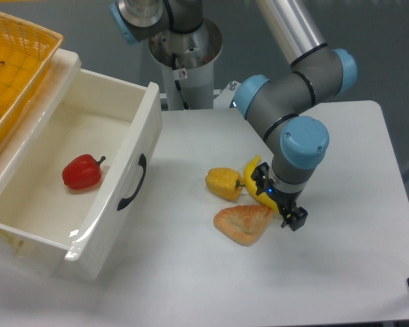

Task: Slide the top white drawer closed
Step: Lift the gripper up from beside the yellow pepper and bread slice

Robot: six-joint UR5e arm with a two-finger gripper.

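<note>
Nearest, the gripper (286, 212) hovers low at the croissant's (243, 224) three o'clock edge, jaws open; yellow pepper (224, 183) and banana (253, 176) behind; at nine o'clock, the top white drawer (116, 197) stands pulled open, red pepper (81, 172) inside.

Single fixed camera; high, angled down; table (341, 272) close

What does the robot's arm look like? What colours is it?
The arm is made of fat grey tubes with round light-blue caps on its joints, plus one shiny silver tube going up out of the picture. At the end is a small black gripper with a tiny blue light on it. The silver base behind has a little white sticker with red on it.
</note>
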